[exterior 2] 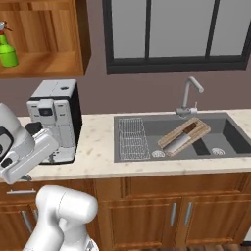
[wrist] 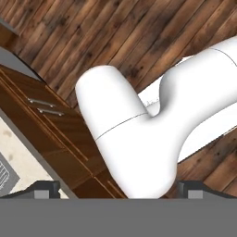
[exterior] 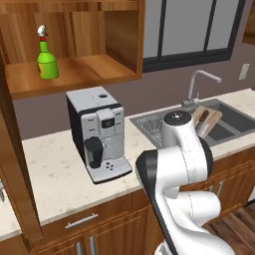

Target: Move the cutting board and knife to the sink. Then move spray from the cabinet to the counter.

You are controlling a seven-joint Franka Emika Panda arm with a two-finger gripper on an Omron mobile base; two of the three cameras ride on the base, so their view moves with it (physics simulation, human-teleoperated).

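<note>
The light-brown cutting board [exterior 2: 172,138] lies tilted inside the dark grey sink [exterior 2: 226,133], and the small dark-handled knife [exterior 2: 183,138] rests on top of it. From the left, the board [exterior: 213,115] and knife [exterior: 203,124] show just past my arm, in the sink [exterior: 234,122]. The green spray [exterior: 47,56] stands upright on the shelf of the open wooden cabinet [exterior: 79,73]; the same spray [exterior 2: 7,49] stands at the far left of the cabinet [exterior 2: 46,62]. My gripper [wrist: 120,189] is open and empty, facing the floor, far from all of them.
A black-and-silver coffee machine [exterior: 97,132] stands on the beige counter [exterior: 52,177] below the cabinet. A wire rack [exterior 2: 132,139] fills the sink's left basin, with a curved faucet [exterior 2: 188,95] behind. Lower drawers and doors [wrist: 44,109] front the counter over the wooden floor [wrist: 115,32].
</note>
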